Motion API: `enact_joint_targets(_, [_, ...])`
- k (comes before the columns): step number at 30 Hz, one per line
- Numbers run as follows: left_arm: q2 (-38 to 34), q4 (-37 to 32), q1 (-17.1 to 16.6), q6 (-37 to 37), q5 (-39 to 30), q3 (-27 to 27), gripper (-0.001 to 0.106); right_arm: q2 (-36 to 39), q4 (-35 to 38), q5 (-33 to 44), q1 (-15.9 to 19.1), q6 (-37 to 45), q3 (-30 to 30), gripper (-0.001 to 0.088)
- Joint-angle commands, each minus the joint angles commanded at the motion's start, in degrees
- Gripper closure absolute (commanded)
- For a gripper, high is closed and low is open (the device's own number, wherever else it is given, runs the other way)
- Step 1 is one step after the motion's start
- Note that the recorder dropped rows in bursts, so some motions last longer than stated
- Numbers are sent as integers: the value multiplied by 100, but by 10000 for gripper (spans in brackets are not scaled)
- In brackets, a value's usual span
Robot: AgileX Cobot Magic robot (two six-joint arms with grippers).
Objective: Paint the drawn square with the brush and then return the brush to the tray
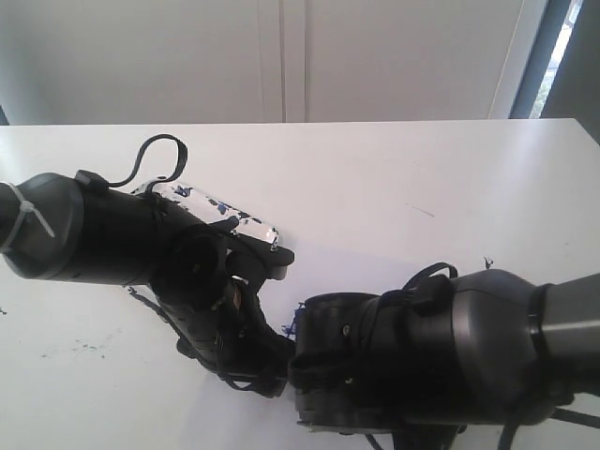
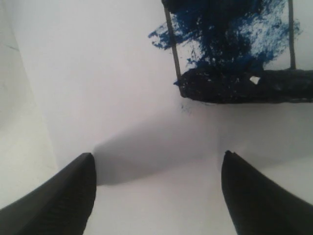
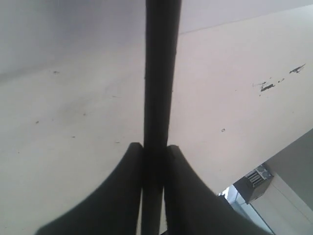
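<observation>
The drawn square (image 2: pixel 230 49), smeared dark blue, is seen best in the left wrist view, at the frame's upper right; the left tool (image 2: pixel 157 156) is held apart there. The brush (image 3: pixel 161 73) is shown only in the right wrist view, clamped by the right tool (image 3: pixel 155 147). The tray (image 1: pixel 248 225) is glimpsed centre-left in the exterior view, behind the left arm (image 1: pixel 103 234).

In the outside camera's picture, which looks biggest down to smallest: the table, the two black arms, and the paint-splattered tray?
1. table, spanning the whole view.
2. right arm and left arm: about alike, both near the camera, so unranked.
3. tray: only a strip shows behind the left arm.
</observation>
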State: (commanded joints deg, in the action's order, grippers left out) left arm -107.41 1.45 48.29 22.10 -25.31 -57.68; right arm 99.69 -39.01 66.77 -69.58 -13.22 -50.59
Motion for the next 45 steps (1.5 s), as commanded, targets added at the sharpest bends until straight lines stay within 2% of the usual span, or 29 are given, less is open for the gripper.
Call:
enact_joint_targets(11, [0, 0, 0, 0, -47, 0, 304, 96, -314, 182, 67, -51, 0, 868])
enact_joint_targets(21, [0, 0, -23, -25, -88, 0, 304, 44, 185, 208, 95, -2, 0, 868])
enact_joint_targets(29, [0, 63, -354, -40, -194, 0, 304, -259, 271, 283, 106, -2, 0, 868])
enact_joint_targets(45, [0, 125, -366, -135, -299, 0, 304, -122, -26, 188, 114, -44, 0, 868])
